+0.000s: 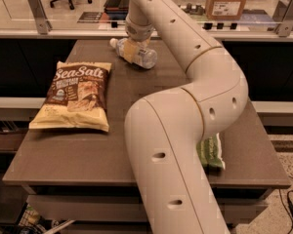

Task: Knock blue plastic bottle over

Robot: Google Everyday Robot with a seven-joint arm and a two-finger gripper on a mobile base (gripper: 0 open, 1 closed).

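The blue plastic bottle (139,55) is a small clear bottle with a white cap. It lies on its side near the far edge of the brown table (88,150), cap pointing left. My gripper (132,46) is at the end of the cream arm, right over the bottle's middle and closed around it. The arm hides part of the bottle.
A Sea Salt snack bag (75,95) lies flat on the left of the table. A green snack bag (211,152) lies at the right, partly behind my arm. A ledge with a cardboard box (226,1) runs behind the table.
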